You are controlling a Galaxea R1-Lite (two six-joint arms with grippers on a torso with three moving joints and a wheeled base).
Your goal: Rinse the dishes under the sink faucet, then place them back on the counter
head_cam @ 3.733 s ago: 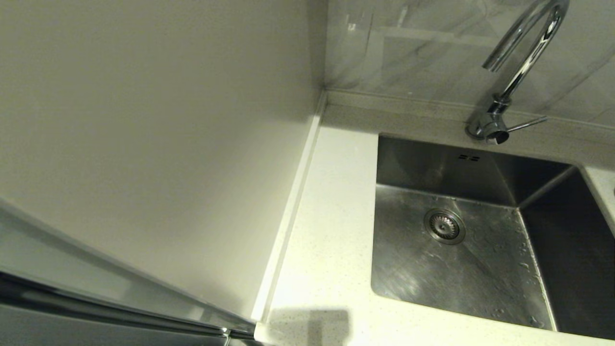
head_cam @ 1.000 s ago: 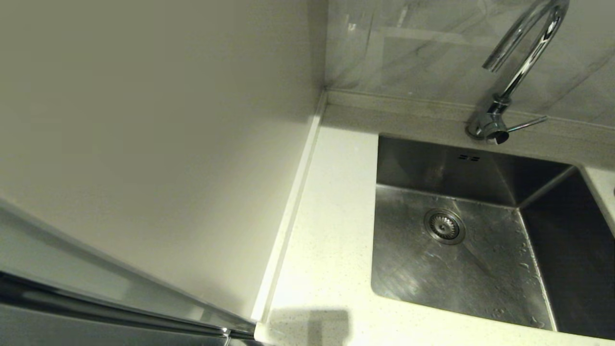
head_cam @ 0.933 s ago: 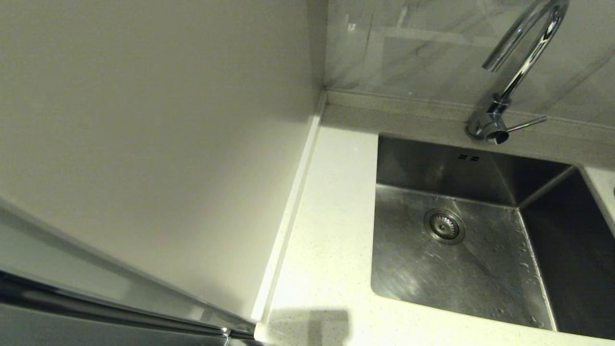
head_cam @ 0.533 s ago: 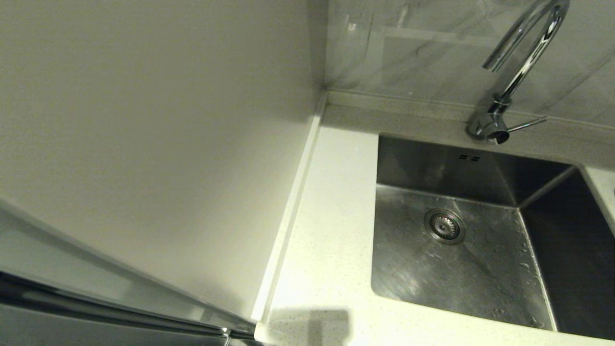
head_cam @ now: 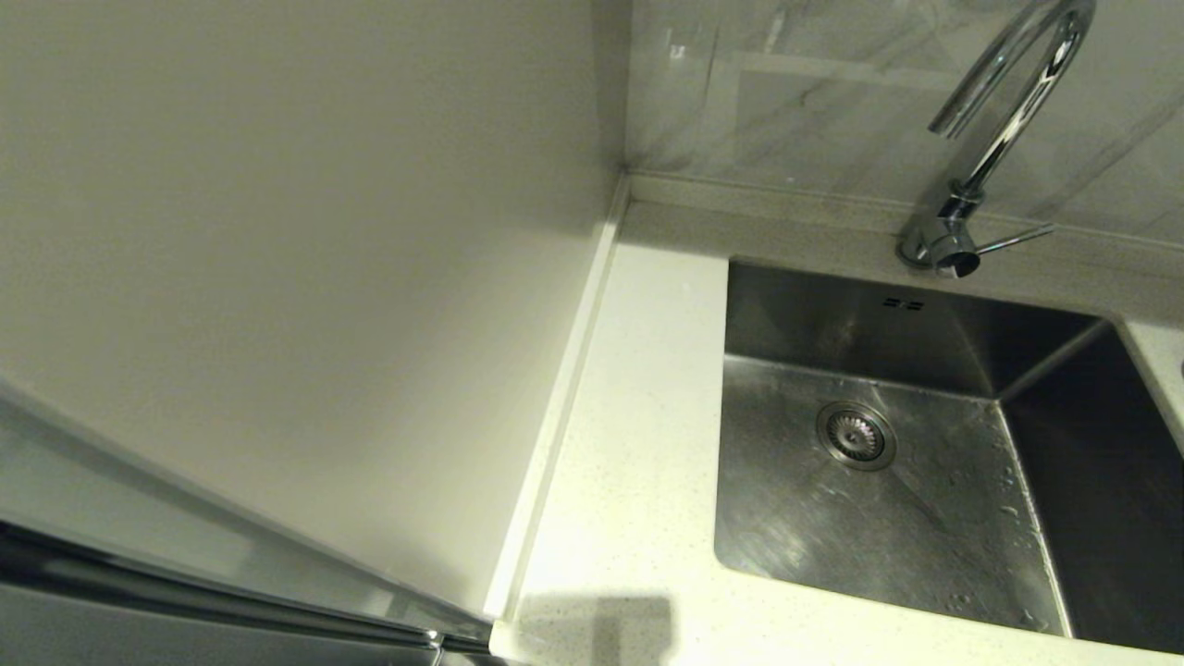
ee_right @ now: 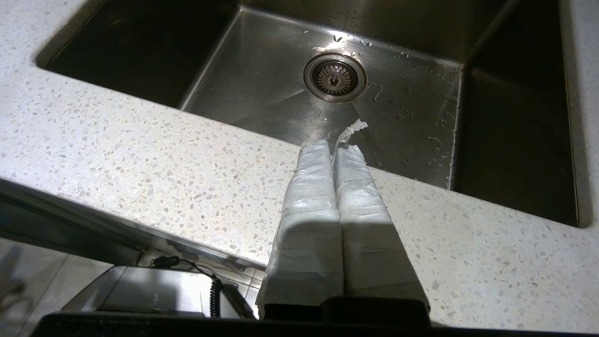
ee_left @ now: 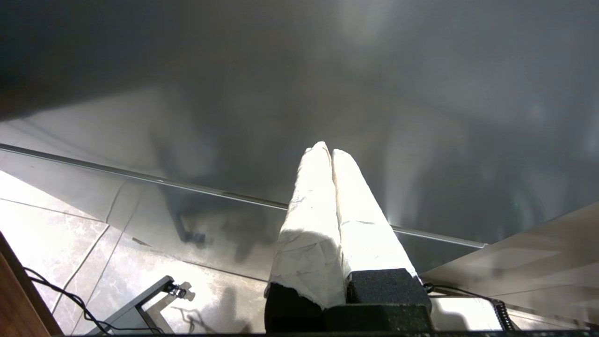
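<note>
nothing moved; sink [ee_right: 290,98] beyond right gripper [ee_right: 332,149].

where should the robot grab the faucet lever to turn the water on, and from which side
Judging by its shape, take the thin straight lever near its free tip, away from the faucet base, for the most leverage. Come from the front, over the sink, with a finger above and one below the bar. It sticks out level to the right, with open space around it.

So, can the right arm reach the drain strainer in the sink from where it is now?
Probably yes. The right gripper, jaws shut and empty, hangs over the front counter edge, pointing toward the drain strainer. The sink floor between them holds only water drops, and no dishes are in view.
</note>
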